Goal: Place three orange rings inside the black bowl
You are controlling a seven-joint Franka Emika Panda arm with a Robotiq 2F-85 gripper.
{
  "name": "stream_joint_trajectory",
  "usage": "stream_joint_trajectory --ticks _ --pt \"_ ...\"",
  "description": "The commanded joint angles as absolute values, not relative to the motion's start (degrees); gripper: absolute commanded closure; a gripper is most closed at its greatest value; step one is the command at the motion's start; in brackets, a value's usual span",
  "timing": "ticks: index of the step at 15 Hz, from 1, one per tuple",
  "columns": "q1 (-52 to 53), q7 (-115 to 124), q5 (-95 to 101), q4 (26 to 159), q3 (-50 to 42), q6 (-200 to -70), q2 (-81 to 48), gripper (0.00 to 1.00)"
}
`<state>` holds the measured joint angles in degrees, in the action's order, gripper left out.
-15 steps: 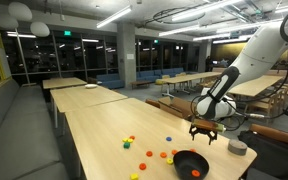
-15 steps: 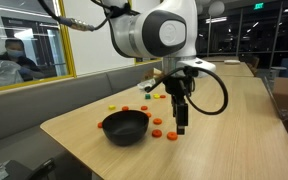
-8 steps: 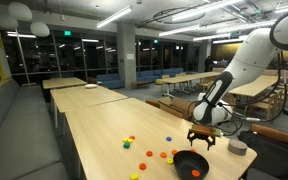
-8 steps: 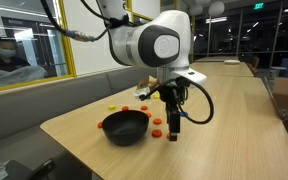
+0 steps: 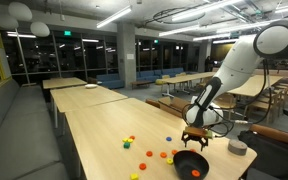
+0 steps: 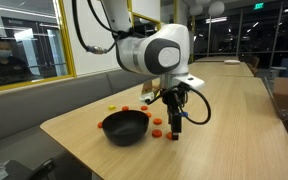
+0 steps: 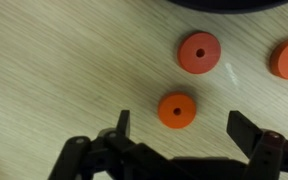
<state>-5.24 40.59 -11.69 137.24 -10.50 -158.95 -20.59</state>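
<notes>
held pincer (image 7: 181, 128) spread wide above one orange ring (image 7: 176, 110) on the bench (image 7: 54, 70), two more orange rings (image 7: 199, 52) just beyond, black bowl (image 6: 124, 127) near the bench's corner.

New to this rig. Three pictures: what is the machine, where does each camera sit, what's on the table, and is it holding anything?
The machine is a robot arm with a two-fingered pincer at its end. Two pictures come from cameras standing in the room, looking at the long wooden table from different places. The third comes from a camera on the arm's wrist, looking down past the pincer. On the table are a black bowl, several orange rings, a few other small coloured pieces and a grey container. The pincer is open and holds nothing. In the wrist view, one orange ring shows between its fingers, lying on the table below.
</notes>
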Motion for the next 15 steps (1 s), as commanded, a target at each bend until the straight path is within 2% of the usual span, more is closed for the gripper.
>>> stream_joint_trajectory --ticks 1,15 --pt "-4.92 40.26 -13.75 132.91 -10.49 -158.74 -23.89 0.00" --pt "-4.80 39.93 -13.35 133.05 -11.72 -156.86 -23.30 0.00"
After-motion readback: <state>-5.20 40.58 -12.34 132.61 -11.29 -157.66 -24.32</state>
